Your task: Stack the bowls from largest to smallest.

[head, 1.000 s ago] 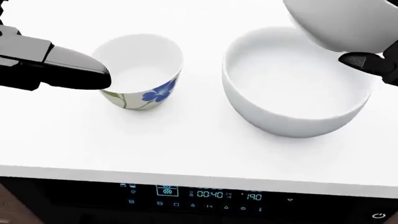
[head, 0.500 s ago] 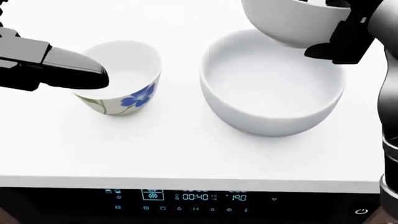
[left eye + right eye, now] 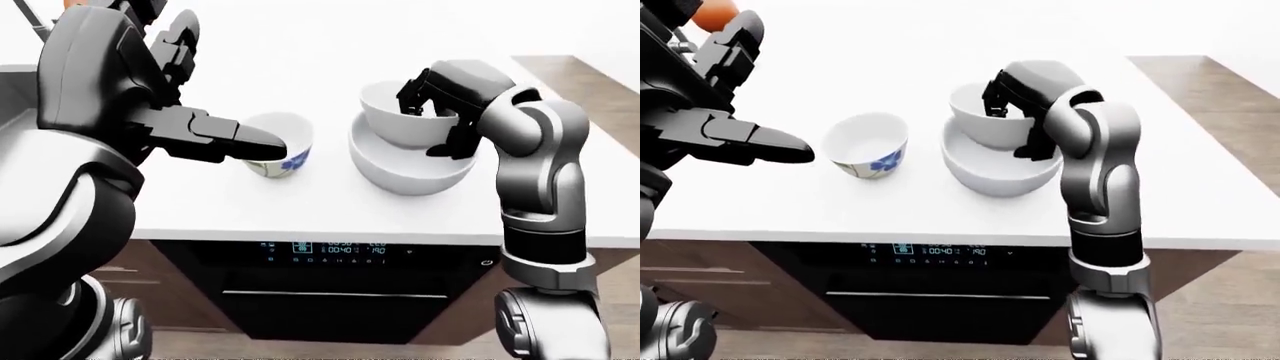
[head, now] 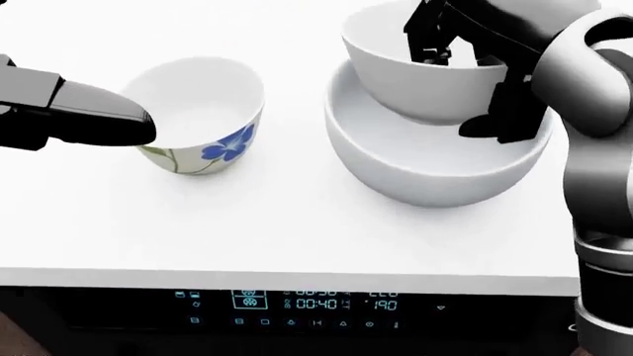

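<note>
Seating step: you are lowering the medium white bowl [image 4: 425, 74] into the large white bowl [image 4: 435, 159], the first stacking move of the task.
Right hand: your right hand [image 4: 465, 44] pinches the medium bowl by its rim at the view's right, fingers [image 4: 427, 37] hooked over the edge into the hollow and a black thumb part down the outer wall.
Medium bowl: it sits tilted inside the large bowl's mouth, toward the top of the head view; whether its base touches the large bowl's floor I cannot tell.
Large bowl: it stands upright on the white counter [image 4: 297, 230], right of centre in the head view.
Small bowl: the small flowered bowl [image 4: 202, 119] stands upright on the counter, left of the large bowl and apart from it (a blue flower shows on its side).
Left hand: your left hand [image 4: 94, 115] reaches in from the view's left with its thumb and fingers spread apart, one tip at the small bowl's rim; it grips nothing, and whether it touches the rim I cannot tell.
Below the counter: a dark oven panel [image 4: 297, 304] with a lit display.
Next move: in my judgement, level the medium bowl, let it settle centred, then release before withdrawing.
After that: the small bowl would go last, into the medium one.
</note>
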You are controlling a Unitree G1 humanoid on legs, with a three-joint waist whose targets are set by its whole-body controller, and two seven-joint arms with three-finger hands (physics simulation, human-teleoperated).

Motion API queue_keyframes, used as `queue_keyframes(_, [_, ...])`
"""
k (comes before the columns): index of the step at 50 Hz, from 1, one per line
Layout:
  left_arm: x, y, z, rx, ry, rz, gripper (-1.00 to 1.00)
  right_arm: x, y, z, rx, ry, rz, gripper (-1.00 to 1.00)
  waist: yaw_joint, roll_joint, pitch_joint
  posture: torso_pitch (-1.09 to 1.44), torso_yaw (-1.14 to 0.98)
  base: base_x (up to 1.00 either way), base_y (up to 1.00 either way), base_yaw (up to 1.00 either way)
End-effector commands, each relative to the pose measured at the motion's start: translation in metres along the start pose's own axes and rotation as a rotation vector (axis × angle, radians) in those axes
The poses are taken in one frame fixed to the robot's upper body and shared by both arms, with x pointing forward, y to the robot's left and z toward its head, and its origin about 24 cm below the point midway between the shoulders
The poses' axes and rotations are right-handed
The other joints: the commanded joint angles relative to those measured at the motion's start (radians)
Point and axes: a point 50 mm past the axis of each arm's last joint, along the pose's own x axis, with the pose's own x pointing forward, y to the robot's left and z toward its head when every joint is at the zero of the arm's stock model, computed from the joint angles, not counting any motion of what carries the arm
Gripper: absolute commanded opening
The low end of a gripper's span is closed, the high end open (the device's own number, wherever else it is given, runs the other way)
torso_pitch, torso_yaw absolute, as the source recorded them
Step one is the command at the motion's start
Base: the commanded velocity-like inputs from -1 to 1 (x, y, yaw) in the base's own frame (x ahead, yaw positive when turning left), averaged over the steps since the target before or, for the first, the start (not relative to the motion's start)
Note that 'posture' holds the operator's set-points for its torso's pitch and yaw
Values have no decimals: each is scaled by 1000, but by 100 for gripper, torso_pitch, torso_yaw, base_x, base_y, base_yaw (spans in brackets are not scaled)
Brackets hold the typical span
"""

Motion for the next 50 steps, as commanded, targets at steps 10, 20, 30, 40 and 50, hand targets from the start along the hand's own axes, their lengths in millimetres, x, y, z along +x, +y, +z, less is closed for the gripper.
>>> queue_keyframes(10, [-1,3,11,-7,-63,20,100,-18,-15,5,-32,-33,-86,-65,0,-1,-28,0,0,0,0,0])
queue_keyframes(20, [-1,3,8,-9,-61,21,100,-23,-4,10,-39,-50,-85,-22,-2,-2,-30,0,0,0,0,0])
queue_keyframes(30, [-1,4,10,-5,-64,22,100,-45,-12,21,-75,-84,-94,-21,-1,-1,-28,0,0,0,0,0])
queue_keyframes(40, [-2,5,11,-5,-65,27,100,-66,-12,31,-105,-114,-77,-4,-3,-3,-26,0,0,0,0,0])
queue_keyframes(50, [-4,5,8,-6,-59,30,100,-66,-5,22,-243,-107,-149,0,-2,-4,-28,0,0,0,0,0])
